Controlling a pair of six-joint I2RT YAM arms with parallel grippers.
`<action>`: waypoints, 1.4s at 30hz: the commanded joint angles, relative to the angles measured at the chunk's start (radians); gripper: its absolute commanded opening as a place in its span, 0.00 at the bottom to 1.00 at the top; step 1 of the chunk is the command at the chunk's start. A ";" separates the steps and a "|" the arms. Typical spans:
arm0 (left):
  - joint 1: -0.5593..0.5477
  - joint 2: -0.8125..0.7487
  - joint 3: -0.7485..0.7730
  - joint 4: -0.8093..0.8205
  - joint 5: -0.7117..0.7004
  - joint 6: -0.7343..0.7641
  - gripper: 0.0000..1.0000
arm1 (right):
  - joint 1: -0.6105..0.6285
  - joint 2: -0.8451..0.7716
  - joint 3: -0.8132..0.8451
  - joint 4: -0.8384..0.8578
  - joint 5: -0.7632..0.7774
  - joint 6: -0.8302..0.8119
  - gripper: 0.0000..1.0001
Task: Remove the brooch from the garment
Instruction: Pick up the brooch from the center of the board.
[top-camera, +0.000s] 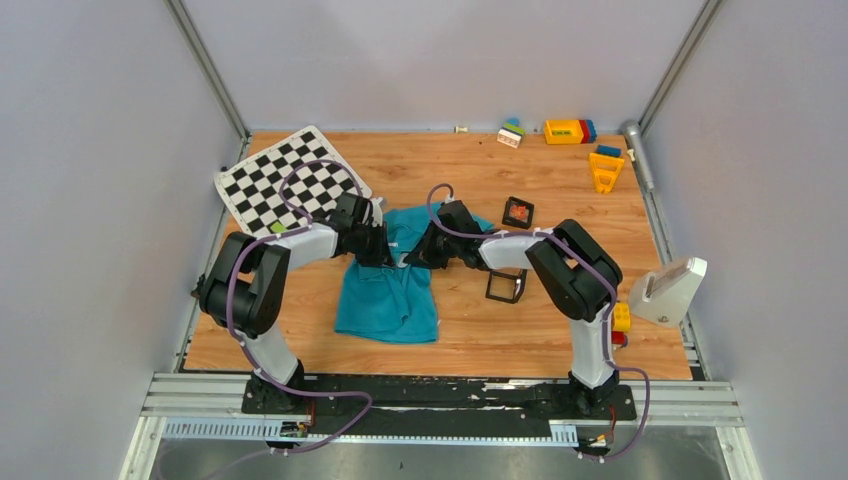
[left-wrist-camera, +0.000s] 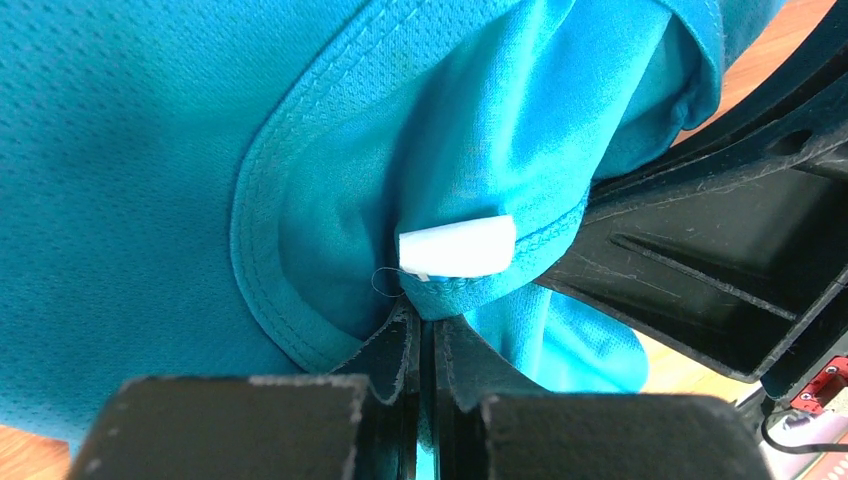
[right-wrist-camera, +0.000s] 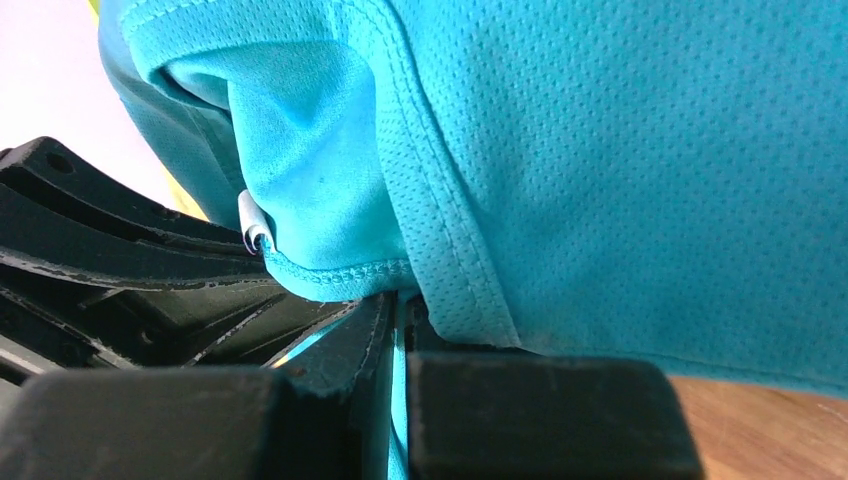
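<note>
Overhead; both wrists apparently against garment (left-wrist-camera: 150, 150)

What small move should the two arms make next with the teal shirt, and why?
Probably ease the two grips slightly apart to spread the neckline. The left fingers and right fingers are both shut on the bunched collar of the teal shirt, close together by the white label, and no brooch shows in any view.

Right gripper (right-wrist-camera: 398, 312) is clamped tight on the teal garment (right-wrist-camera: 620, 170) – a sliver of fabric shows between the two black fingers (right-wrist-camera: 545, 415), right at the stitched hem. The mesh cloth fills the frame above. A small white label (right-wrist-camera: 250, 222) sits at left, touching the left gripper (right-wrist-camera: 262, 262) – bare wooden table (right-wrist-camera: 765, 430) bottom right.
</note>
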 joint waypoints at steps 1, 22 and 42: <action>-0.008 0.012 -0.064 -0.098 -0.115 0.043 0.04 | -0.005 -0.068 -0.003 -0.010 0.022 -0.043 0.00; -0.031 -0.190 0.115 -0.302 -0.297 0.029 0.35 | 0.063 -0.384 -0.047 -0.163 -0.119 -0.774 0.00; 0.089 -0.556 0.016 -0.285 0.202 -0.260 0.99 | 0.078 -0.504 -0.334 0.536 -0.250 -1.228 0.00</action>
